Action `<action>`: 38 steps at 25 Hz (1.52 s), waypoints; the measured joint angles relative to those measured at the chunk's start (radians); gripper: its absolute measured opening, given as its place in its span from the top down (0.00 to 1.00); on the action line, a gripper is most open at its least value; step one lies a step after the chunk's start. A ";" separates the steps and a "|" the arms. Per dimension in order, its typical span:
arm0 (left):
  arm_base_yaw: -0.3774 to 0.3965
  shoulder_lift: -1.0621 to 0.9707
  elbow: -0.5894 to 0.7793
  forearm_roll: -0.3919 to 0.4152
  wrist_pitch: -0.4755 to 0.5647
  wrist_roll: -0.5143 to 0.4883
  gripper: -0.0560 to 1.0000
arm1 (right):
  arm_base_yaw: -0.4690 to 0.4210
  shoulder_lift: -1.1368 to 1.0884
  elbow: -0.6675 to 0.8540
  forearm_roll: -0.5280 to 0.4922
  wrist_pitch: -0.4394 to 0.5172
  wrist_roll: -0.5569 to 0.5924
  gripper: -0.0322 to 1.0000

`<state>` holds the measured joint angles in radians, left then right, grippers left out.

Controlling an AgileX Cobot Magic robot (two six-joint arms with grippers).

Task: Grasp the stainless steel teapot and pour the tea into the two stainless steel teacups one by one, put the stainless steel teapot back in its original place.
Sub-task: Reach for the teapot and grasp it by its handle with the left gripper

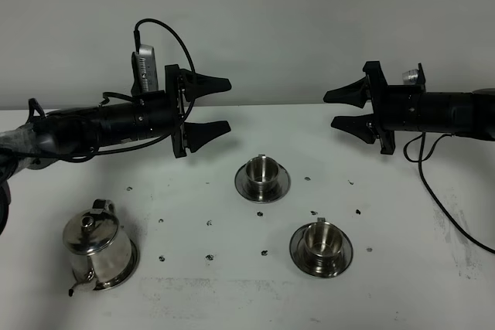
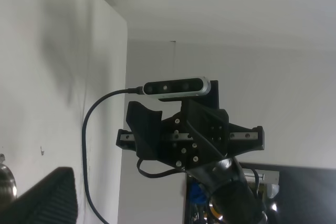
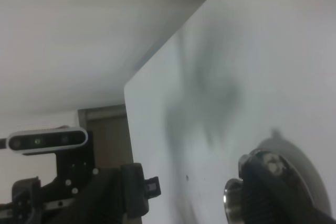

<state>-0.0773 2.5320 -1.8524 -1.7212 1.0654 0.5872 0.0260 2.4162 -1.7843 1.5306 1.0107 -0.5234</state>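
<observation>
The stainless steel teapot (image 1: 94,243) stands upright at the front left on its wide steel saucer (image 1: 132,266), the original place, with its thin spout towards the table's front edge. One teacup (image 1: 261,170) stands on a small saucer (image 1: 281,188) mid-table, and a second teacup (image 1: 320,239) stands on its own saucer (image 1: 344,256) nearer the front right. My left gripper (image 1: 230,104) hangs open and empty above the table, behind the teapot and left of the far cup. My right gripper (image 1: 329,110) faces it, open and empty. The right wrist view shows a steel saucer (image 3: 299,156) behind one fingertip (image 3: 273,195).
The white table (image 1: 193,299) carries small dark specks around the cups. A black cable (image 1: 435,195) trails from the right arm across the table's right side. A plain wall stands behind. In the left wrist view the other arm's camera (image 2: 176,87) faces me.
</observation>
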 joint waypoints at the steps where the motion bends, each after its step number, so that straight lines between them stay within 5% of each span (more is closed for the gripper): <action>1: 0.000 0.000 0.000 0.000 0.000 0.000 0.23 | 0.000 0.000 0.000 0.000 -0.001 0.000 0.50; 13: 0.000 0.000 -0.001 0.001 0.000 0.047 0.23 | 0.000 0.000 0.000 0.000 -0.005 -0.057 0.50; 22: 0.000 -0.020 -0.008 0.032 0.000 0.600 0.30 | 0.000 -0.035 0.000 -0.005 -0.007 -0.650 0.53; 26: 0.000 -0.089 -0.008 0.199 -0.103 0.728 0.33 | 0.000 -0.081 0.000 -0.023 -0.033 -0.851 0.53; 30: -0.016 -0.185 -0.008 0.485 -0.203 0.714 0.34 | 0.000 -0.137 0.000 -0.127 -0.105 -0.903 0.53; 33: -0.051 -0.261 -0.008 0.712 -0.280 0.633 0.34 | 0.004 -0.209 0.000 -0.290 -0.164 -0.838 0.55; 38: -0.105 -0.368 -0.008 0.936 -0.342 0.484 0.34 | 0.047 -0.375 0.000 -0.687 -0.216 -0.586 0.59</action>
<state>-0.1822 2.1644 -1.8605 -0.7854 0.7237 1.0716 0.0728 2.0414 -1.7843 0.8431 0.7952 -1.1090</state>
